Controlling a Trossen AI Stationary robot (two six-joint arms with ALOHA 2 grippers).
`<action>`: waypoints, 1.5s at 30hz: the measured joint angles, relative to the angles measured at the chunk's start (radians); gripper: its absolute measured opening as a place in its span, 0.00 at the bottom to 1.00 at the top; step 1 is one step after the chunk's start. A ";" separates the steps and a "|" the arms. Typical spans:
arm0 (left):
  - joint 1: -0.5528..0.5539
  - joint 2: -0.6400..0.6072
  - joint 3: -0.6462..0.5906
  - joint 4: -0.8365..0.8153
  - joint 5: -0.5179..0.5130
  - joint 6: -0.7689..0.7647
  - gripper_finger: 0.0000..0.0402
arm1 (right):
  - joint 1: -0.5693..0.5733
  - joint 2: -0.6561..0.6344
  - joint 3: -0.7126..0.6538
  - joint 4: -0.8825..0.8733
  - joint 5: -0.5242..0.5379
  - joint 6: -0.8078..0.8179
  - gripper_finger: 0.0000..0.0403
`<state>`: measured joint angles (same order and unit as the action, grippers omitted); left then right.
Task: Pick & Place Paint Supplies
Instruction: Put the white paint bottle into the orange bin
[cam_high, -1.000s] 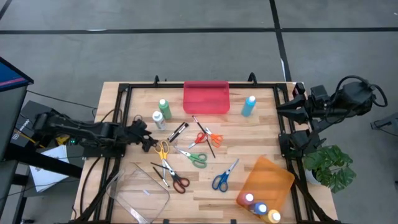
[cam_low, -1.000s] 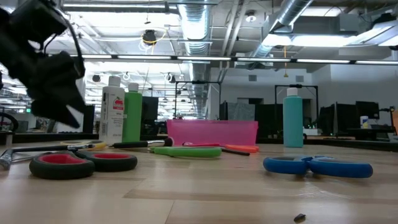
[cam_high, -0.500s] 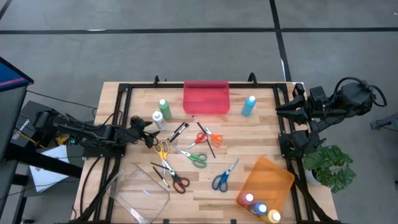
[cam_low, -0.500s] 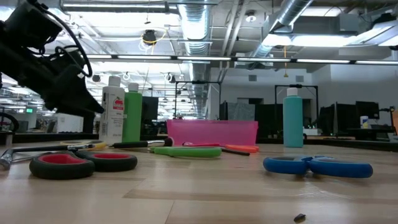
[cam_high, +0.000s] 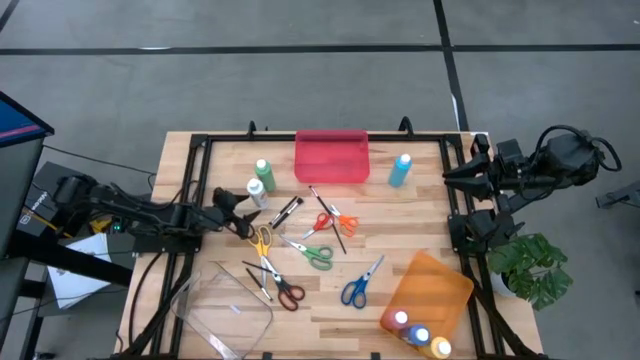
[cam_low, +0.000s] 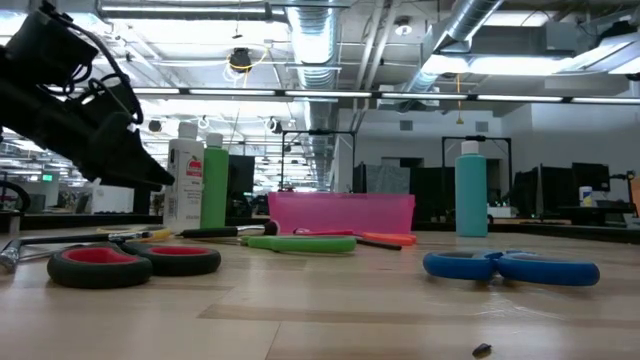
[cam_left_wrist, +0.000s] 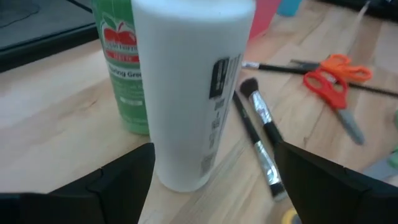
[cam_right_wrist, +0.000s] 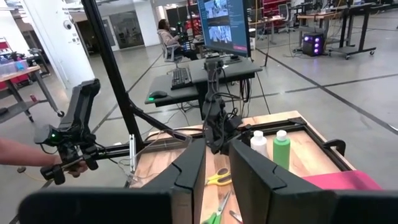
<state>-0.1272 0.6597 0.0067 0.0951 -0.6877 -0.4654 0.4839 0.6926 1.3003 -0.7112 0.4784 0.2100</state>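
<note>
Now the left end effector (cam_high: 243, 212) sits low over the tabletop (cam_high: 420, 230) with its fingers spread wide, and the white bottle (cam_left_wrist: 189, 87) stands upright straight ahead of it, lined up with the gap but not yet between the fingers. The green bottle (cam_left_wrist: 121, 65) stands just beside the white one, a little farther from the end effector. The step in hand looks like the approach to grasp the white bottle; the next move probably calls for a short push forward until the fingers flank it, then a squeeze, without knocking the green neighbour. Two brushes (cam_left_wrist: 261, 134) lie just beyond the bottle to one side, and yellow scissors (cam_high: 260, 242) lie near the fingers.

The clear tray (cam_high: 225, 310), near the left end effector, looks empty. The red tray (cam_high: 332, 157), farther ahead, also looks empty. A blue bottle (cam_high: 400, 170) stands between it and the right end effector (cam_right_wrist: 214, 168), which waits off the tabletop's edge, fingers nearly together and holding nothing. The orange tray (cam_high: 435, 285) holds three small bottles (cam_high: 420, 335) along one end.
</note>
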 joint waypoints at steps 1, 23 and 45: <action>0.007 0.017 0.000 0.021 -0.001 0.010 0.82 | 0.000 0.000 0.000 0.000 0.005 0.000 0.17; 0.214 0.321 0.000 0.421 0.176 0.172 0.82 | 0.000 0.000 0.000 0.000 0.020 0.000 0.17; 0.222 0.617 -0.001 0.801 0.217 0.174 0.81 | 0.000 0.000 0.000 0.000 0.020 0.000 0.17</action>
<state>0.0952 1.2766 0.0059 0.8965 -0.4702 -0.2916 0.4839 0.6922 1.3003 -0.7109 0.4988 0.2104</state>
